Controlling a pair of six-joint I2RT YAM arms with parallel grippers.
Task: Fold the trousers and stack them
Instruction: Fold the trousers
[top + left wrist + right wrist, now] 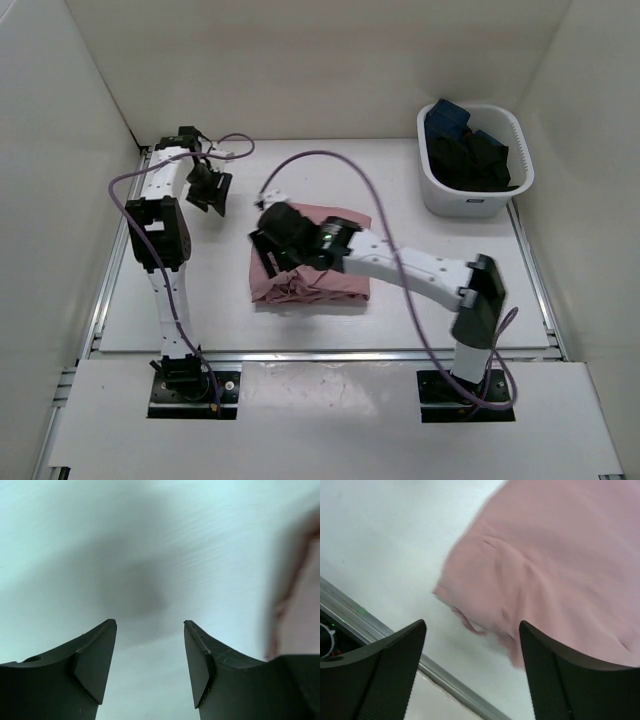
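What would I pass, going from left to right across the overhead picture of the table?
left hand → folded pink trousers → white basket holding dark clothes. The right arm lies over the trousers, so it has no clear place in the order.

The top view is bright and evenly lit from above; the white table [220, 300] is nearly washed out, with faint shadows. The left wrist view is streaked with blur: a soft grey shadow lies beyond the sharp left gripper [149, 623], and the pink smear at the right edge is probably the trousers [305, 620]. The right wrist view is mildly soft, its cloth folds blurred.
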